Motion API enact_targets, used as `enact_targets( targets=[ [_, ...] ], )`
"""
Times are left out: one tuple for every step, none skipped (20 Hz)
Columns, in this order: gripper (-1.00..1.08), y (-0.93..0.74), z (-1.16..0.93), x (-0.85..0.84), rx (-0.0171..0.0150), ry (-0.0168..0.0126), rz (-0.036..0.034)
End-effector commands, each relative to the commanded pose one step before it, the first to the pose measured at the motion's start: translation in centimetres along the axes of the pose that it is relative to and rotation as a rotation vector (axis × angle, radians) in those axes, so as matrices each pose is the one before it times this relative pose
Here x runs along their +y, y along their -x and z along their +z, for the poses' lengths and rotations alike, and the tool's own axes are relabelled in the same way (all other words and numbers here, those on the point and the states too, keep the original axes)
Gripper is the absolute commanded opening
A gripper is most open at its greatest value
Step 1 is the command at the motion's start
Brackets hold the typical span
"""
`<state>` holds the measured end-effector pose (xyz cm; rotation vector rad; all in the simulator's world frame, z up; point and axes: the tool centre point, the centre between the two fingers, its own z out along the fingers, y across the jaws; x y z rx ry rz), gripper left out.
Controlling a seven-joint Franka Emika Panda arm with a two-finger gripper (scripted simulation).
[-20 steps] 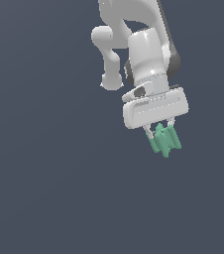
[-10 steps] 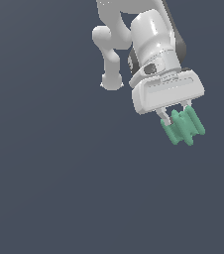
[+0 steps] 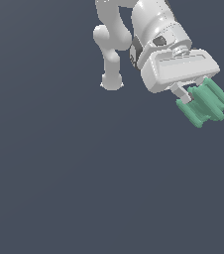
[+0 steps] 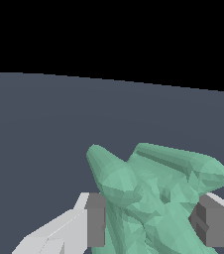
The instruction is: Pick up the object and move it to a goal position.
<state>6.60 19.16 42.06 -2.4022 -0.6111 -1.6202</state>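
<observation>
Teal-green faceted object [image 4: 153,198] clamped in gripper [image 4: 151,223]. Two light grey fingers [image 4: 91,221] with darker grey pads press its opposite sides. Object's rounded bars jut past fingertips, ends tapering to blunt points. Beyond: flat dark grey-blue surface [image 4: 44,119], running to straight edge; black band above it.

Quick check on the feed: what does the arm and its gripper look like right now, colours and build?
The arm is glossy white with rounded, tubular links and a dark grey band at the wrist joint. The gripper has a broad, boxy white body with a ribbed panel on its face. Its fingers are light grey and angular, with darker grey flat pads on their inner sides. No cables are visible.
</observation>
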Motion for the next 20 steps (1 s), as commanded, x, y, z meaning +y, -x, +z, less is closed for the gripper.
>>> enact_targets(
  targets=[
    [-1.00,-1.479,-0.882,-0.560,0.04885,-0.00704,-0.01354],
    [-1.00,-0.549,-0.320,-0.201,0.01807,-0.00247,-0.00498],
    [-1.00,-0.528,-0.308,-0.194,0.01741,-0.00240,-0.00481],
    [-1.00,-0.505,-0.295,-0.187,0.01667,-0.00232,-0.00461],
    [-1.00,-0.480,-0.280,-0.179,0.01586,-0.00222,-0.00440],
    [-1.00,-0.457,-0.268,-0.169,0.01512,-0.00208,-0.00419],
    [-1.00,-0.431,-0.254,-0.158,0.01430,-0.00189,-0.00395],
    [-1.00,-0.405,-0.239,-0.146,0.01344,-0.00171,-0.00371],
    [-1.00,-0.377,-0.223,-0.135,0.01251,-0.00155,-0.00345],
    [-1.00,-0.344,-0.203,-0.123,0.01142,-0.00142,-0.00315],
    [-1.00,-0.308,-0.182,-0.111,0.01023,-0.00127,-0.00283],
    [-1.00,-0.270,-0.160,-0.097,0.00897,-0.00111,-0.00248],
    [-1.00,-0.230,-0.136,-0.082,0.00764,-0.00091,-0.00211],
    [-1.00,-0.191,-0.114,-0.066,0.00633,-0.00070,-0.00174],
    [-1.00,-0.150,-0.089,-0.049,0.00497,-0.00046,-0.00135],
    [-1.00,-0.110,-0.066,-0.032,0.00362,-0.00021,-0.00097],
    [-1.00,-0.067,-0.041,-0.013,0.00222,0.00006,-0.00056],
    [-1.00,-0.030,-0.021,0.004,0.00090,0.00033,-0.00018],
    [-1.00,0.014,0.005,0.027,-0.00049,0.00065,0.00023],
    [-1.00,0.010,0.005,0.006,-0.00042,0.00020,0.00014]
  ],
)
